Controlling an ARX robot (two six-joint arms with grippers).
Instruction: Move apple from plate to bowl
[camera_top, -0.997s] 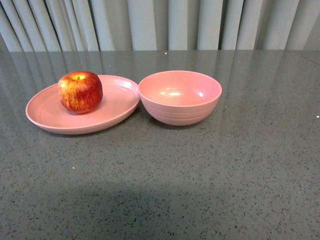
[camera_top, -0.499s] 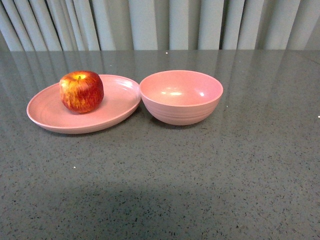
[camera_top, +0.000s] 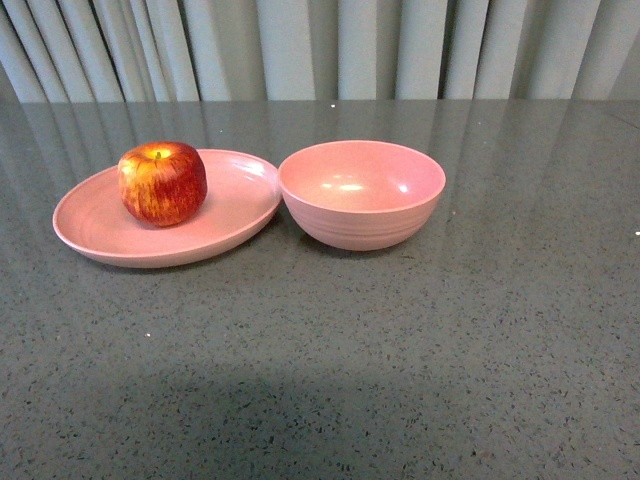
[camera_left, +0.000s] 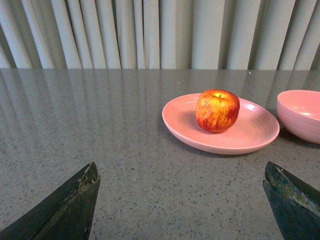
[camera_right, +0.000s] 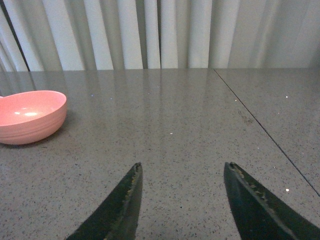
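Pink plate (camera_top: 100, 238) carries the apple (camera_top: 162, 183) left of centre; pink bowl (camera_top: 362, 195) stands just beside it.
Grippers show only in the wrist views: the left gripper (camera_left: 181, 170) has its jaws wide apart, facing apple and plate. The right gripper (camera_right: 183, 165) has its jaws apart, and its view catches only the bowl and a seam (camera_right: 260, 125) in the grey tabletop (camera_right: 165, 125).
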